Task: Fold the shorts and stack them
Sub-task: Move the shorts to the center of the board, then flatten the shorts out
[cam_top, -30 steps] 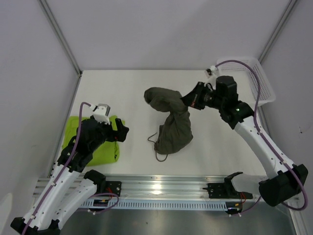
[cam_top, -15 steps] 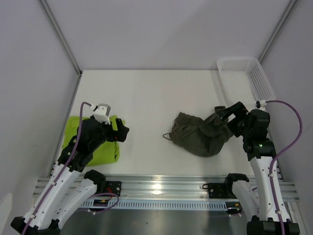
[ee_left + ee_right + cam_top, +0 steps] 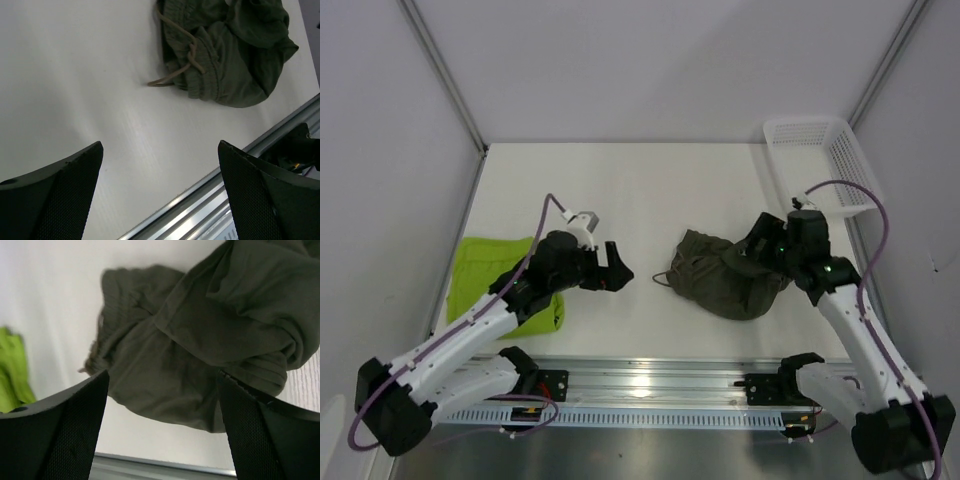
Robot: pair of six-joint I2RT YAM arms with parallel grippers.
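On my far left, the green shorts (image 3: 485,268) lie flat on the table (image 3: 620,185) near its front-left corner. Their right edge is hidden under the left arm. I can also see a sliver of them at the left edge of the right wrist view (image 3: 11,371).

The left gripper (image 3: 617,272) reaches out over bare table between the two pairs of shorts. It is past the green pair and well short of the olive shorts (image 3: 720,280). In its wrist view the gripper (image 3: 160,147) has its jaws spread wide with only white tabletop between them. It holds nothing.

The olive pair sits right of centre as a crumpled heap. From the left wrist I make out the waistband and the drawstring (image 3: 176,74), which loops out onto the table on the heap's left side. The front rail (image 3: 650,385) runs along the near edge below the heap.

The right gripper (image 3: 745,255) is at the right end of the olive heap, angled down toward it. In its own camera the gripper (image 3: 162,375) has its jaws well apart, with bunched olive cloth filling the view beneath and between them. I see no cloth pinched, though I can't tell whether the fingers (image 3: 55,435) touch the fabric.

The basket (image 3: 850,165) stands at the far-right corner, apart from both pairs.
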